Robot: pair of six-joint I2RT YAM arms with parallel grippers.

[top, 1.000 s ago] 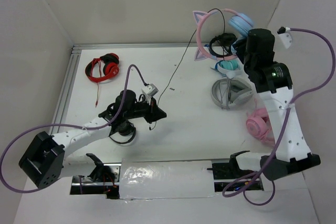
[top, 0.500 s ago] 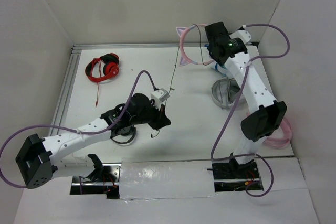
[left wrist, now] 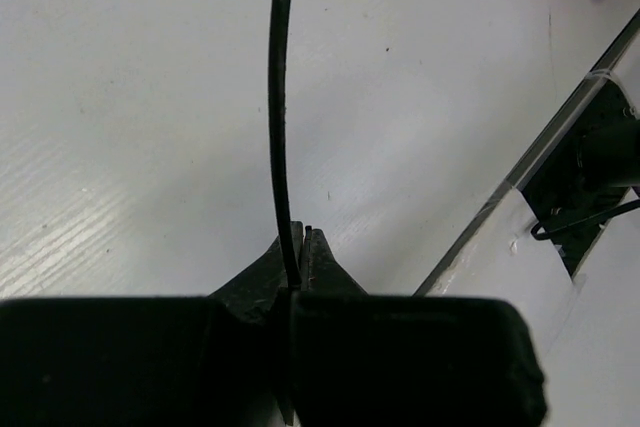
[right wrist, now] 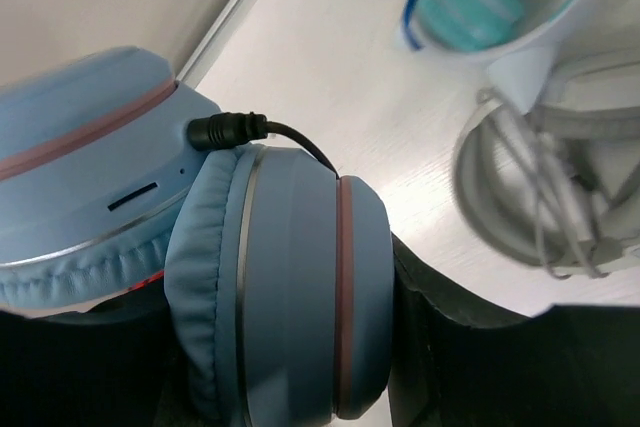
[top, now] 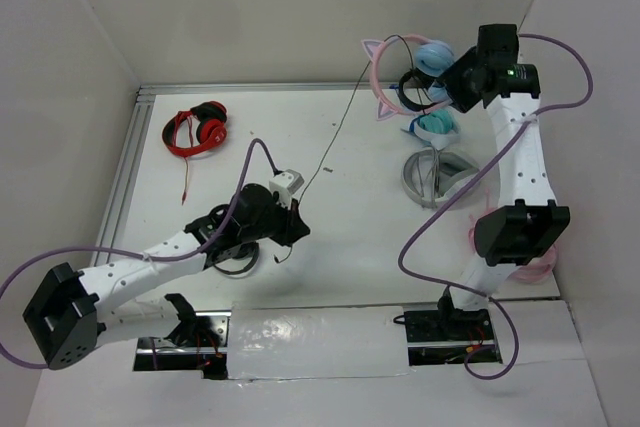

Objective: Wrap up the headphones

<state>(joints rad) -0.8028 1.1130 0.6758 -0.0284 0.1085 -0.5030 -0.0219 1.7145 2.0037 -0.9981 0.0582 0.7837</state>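
Note:
The headphones (top: 383,75) hang in the air at the back right, with a pink cat-ear headband and light-blue ear cups (right wrist: 290,277). My right gripper (top: 452,82) is shut on the two stacked cups, with a dark finger (right wrist: 470,347) pressed against the right cup. The black plug (right wrist: 225,130) sits in the upper cup. The thin black cable (top: 330,142) runs taut down and left to my left gripper (top: 288,224), low over the table. In the left wrist view that gripper (left wrist: 301,239) is shut on the cable (left wrist: 277,97), which rises straight up from between its tips.
Red-and-black headphones (top: 196,129) lie at the back left. Black headphones (top: 415,82), teal headphones (top: 436,127) and a grey pair (top: 436,177) sit below the raised headphones. Pink headphones (top: 540,269) lie partly behind the right arm. Black headphones lie under the left arm.
The right arm has swung the headphones left and then back right, and they are now turned with the cat ears to the left. The left gripper has shifted slightly left with the cable.

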